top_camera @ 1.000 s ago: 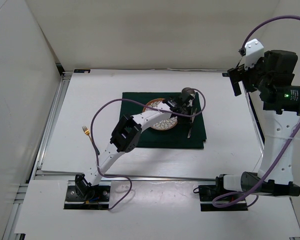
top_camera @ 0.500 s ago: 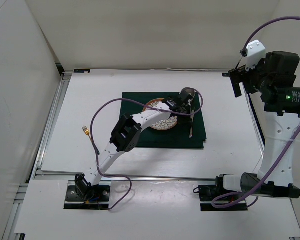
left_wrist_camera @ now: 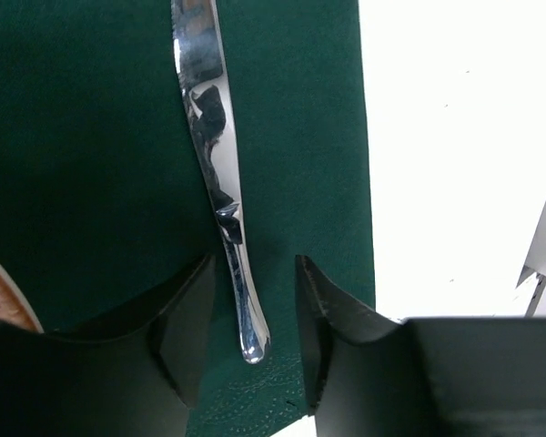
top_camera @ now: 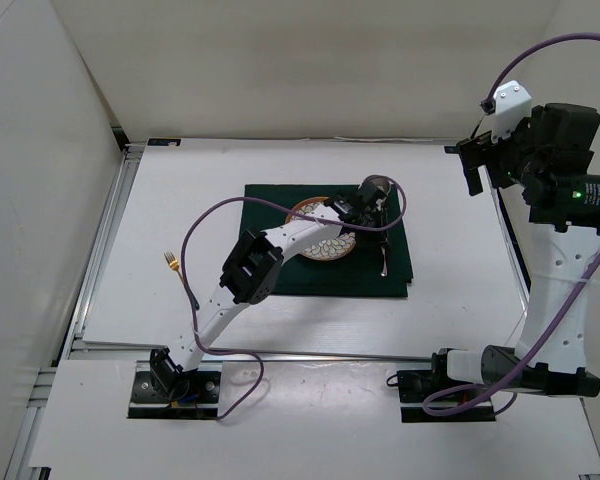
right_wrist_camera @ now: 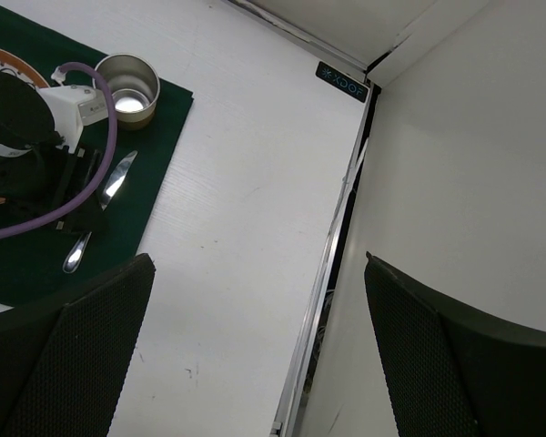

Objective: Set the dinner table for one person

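A silver knife lies flat on the dark green cloth, just right of the patterned plate. My left gripper hangs over the knife's handle end, open, its fingers on either side and clear of the metal. A metal cup stands on the cloth's far right corner. A gold fork rests on the white dinner table, left of the cloth. My right gripper is open and holds nothing, raised high over the table's right edge.
The left arm's purple cable loops over the cloth's right side. White walls close in the table at the back and left. A metal rail runs along the right edge, below the right gripper.
The left gripper's jaws have parted and let go of the knife, which now lies on the cloth. The right arm has barely moved.
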Robot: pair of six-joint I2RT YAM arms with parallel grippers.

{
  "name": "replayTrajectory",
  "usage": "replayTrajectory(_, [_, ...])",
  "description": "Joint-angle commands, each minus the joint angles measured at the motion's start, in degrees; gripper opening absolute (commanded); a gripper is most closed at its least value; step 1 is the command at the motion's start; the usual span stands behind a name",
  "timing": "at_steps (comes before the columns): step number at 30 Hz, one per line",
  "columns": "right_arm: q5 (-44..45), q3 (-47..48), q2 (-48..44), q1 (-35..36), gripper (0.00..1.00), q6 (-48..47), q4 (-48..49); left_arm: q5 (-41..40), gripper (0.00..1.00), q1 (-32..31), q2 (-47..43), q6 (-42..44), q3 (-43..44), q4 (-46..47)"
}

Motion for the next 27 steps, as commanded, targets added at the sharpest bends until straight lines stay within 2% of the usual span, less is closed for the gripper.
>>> replayTrajectory(1, [-1.0,1.3,-1.2,-0.3,1.0,0.5,0.1,0.4,0.52,0.0,-5.0,1.5,0.8,1.6])
replayTrajectory(7, [-1.5,1.3,-0.7,-0.3,1.0,-0.1,0.1,1.7,0.58,0.0,-13.1,5.7,1.1,1.6])
replayTrajectory(9, [-2.2,1.3,-0.7,-0.3,1.0,-0.1,0.1,2.2,0.65,0.6,-16.4,8.0,-1.3,1.6])
replayTrajectory(12, [-3.5,1.3,-0.1,-0.8,1.0,-0.7,0.1,2.3,0.71,1.5,-24.9,12.3,-7.6,1.6])
replayTrajectory(14, [-3.5,1.3,1.2,-0.8,1.0,-1.2,0.1,3.2,0.75,4.6,-32.6,16.1,-12.2,0.9])
replayTrajectory(15, [-3.5,1.3,1.2,-0.8,1.0,-1.2,0.1,0.4,0.75,5.7,-35.6,19.6,-17.6,-0.3])
replayTrajectory(17, [-4.1,-0.2,1.8,-0.8,1.0,-1.9,0.1,-1.7,0.81,10.8,-42.5,23.8,-26.0,-2.2])
replayTrajectory(18, [-4.1,-0.9,1.8,-0.8,1.0,-1.9,0.8,-3.1,0.82,13.0,-49.7,27.4,-34.7,-3.7])
replayTrajectory(19, [-3.5,-1.5,2.3,-0.8,1.0,-1.9,0.9,-5.9,0.84,15.4,-53.7,29.4,-39.8,-4.5])
replayTrajectory(20, [-2.8,-2.4,3.2,-0.1,1.0,-1.9,0.9,-6.5,0.84,20.9,-57.3,31.4,-44.3,-5.3])
replayTrajectory(21, [-1.8,-2.4,3.7,-0.1,1.0,-1.9,1.5,-7.9,0.85,23.7,-62.6,34.7,-50.0,-9.4])
replayTrajectory(24, [0.4,-3.1,6.2,1.0,1.0,-1.9,1.5,-8.7,0.87,34.5,-68.7,39.3,-55.7,-16.3])
replayTrajectory(25, [0.4,-3.1,7.5,1.0,1.0,-2.6,1.5,-5.6,0.87,37.3,-69.9,41.5,-59.3,-19.4])
replayTrajectory(27, [0.4,-3.1,8.5,2.8,1.0,-3.1,1.5,-4.6,0.87,44.4,-72.0,41.5,-63.4,-20.2])
